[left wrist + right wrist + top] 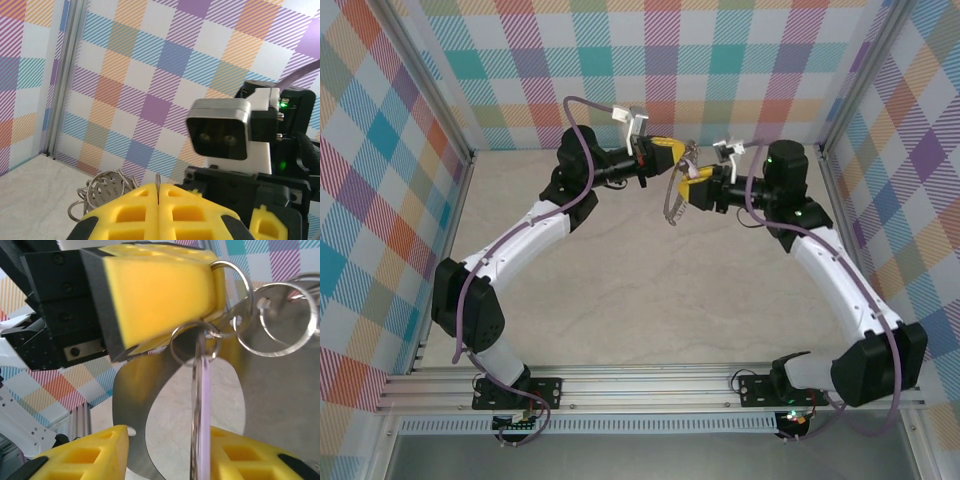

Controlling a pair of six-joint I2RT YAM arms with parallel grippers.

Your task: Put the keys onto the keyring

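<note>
At upper centre of the top view, the left gripper [677, 158] has its yellow foam pads pressed together on the thin edge of the large grey metal oval keyring [128, 405]. Small wire loops [277, 315] fan out at upper right of the right wrist view. The right gripper [170, 445] stands spread. The tiny lilac-headed key [204, 400] hangs edge-on between its fingers.
</note>
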